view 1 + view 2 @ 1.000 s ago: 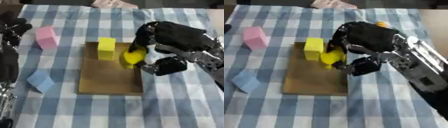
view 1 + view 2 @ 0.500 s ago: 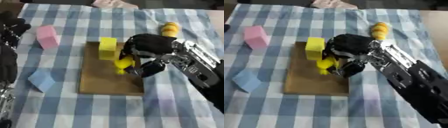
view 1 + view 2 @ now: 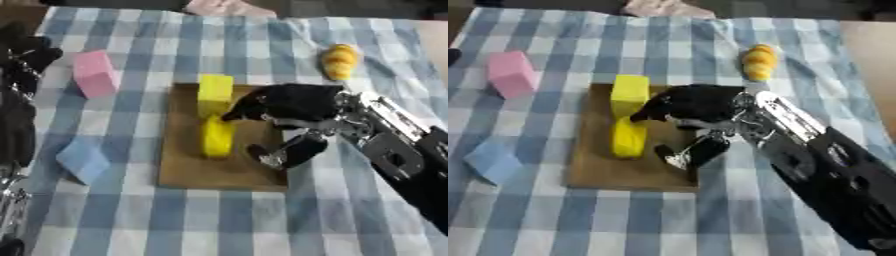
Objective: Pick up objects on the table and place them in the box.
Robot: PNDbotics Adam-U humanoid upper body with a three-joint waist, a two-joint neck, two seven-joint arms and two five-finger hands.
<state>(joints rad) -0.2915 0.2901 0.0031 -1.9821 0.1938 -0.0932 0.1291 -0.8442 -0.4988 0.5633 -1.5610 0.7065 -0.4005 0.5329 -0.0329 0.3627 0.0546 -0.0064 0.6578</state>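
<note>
Over box (image 3: 184, 172), mid frame: right robot hand (image 3: 284, 102) fingers spread, let go; yellow piece (image 3: 217, 136) lay just left of fingertips, long axis running up-down; left robot hand (image 3: 22, 52) far left, grip unclear.

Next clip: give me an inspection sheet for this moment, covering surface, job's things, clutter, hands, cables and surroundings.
Surface: table under a blue and white checked cloth.
Job's things: flat brown box at centre holding a yellow block and a second yellow piece in front of it; pink block and blue block on the cloth to its left; a yellow-orange lumpy thing on the cloth, far right.
Clutter: pale crumpled thing at the far edge.
Hands: right hand over the box, fingers pointing at the yellow piece, thumb spread; left hand at the left edge, fingers unclear.
Cables: nothing seen.
Surroundings: nothing seen.
</note>
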